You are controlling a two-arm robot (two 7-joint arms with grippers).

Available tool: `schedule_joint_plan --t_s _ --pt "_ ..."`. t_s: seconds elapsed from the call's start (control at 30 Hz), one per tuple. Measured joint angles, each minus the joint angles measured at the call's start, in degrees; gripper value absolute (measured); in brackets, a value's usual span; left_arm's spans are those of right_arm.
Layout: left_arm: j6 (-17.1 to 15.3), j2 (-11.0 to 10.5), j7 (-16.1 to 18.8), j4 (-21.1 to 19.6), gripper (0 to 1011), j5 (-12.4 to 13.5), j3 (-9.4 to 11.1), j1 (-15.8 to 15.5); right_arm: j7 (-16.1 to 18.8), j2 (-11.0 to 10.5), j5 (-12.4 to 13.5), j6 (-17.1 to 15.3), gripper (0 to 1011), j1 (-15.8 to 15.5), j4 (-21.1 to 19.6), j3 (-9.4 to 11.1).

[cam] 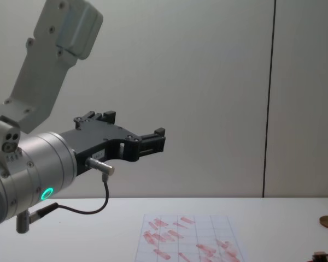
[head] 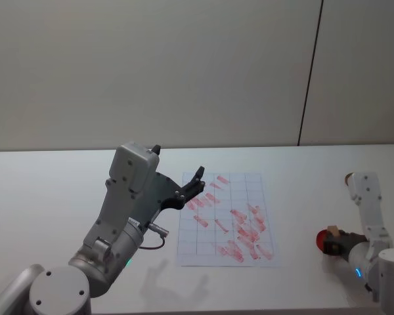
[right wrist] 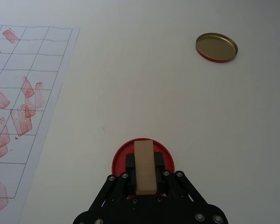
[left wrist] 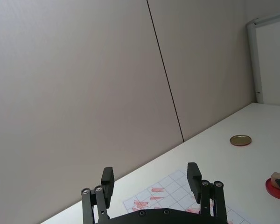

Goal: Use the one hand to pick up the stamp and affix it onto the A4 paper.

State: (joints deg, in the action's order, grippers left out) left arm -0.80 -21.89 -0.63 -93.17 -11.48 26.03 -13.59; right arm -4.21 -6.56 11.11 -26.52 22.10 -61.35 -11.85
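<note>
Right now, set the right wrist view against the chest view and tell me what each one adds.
Right wrist view: the right gripper shut on the stamp, over the red ink pad. Chest view: the left gripper, open, high above the table. Both: the stamped paper and the gold lid.

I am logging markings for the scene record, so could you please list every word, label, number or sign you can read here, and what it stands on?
No text here can be read.
Red stamp marks on the A4 paper: characters too blurred to read.
The stamp, red ink pad and gold lid: no lettering shows.
</note>
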Motion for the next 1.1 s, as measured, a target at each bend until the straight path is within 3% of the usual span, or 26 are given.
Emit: schedule_joint_plan --t_s 0.37,0.87,1.1 --pt "0.00 0.00 0.00 0.00 993 0.00 0.00 0.00 0.40 -0.12 -0.46 0.06 217 -1.29 -3.96 -0.14" --pt "0.00 0.00 0.00 0.00 993 0.00 0.00 0.00 1.13 -0.58 -2.81 1.68 217 -3.73 -17.10 -0.68" --pt "0.00 0.00 0.00 0.00 993 0.00 0.00 0.00 2.02 -0.29 -4.05 1.82 218 -4.49 -21.08 -1.45"
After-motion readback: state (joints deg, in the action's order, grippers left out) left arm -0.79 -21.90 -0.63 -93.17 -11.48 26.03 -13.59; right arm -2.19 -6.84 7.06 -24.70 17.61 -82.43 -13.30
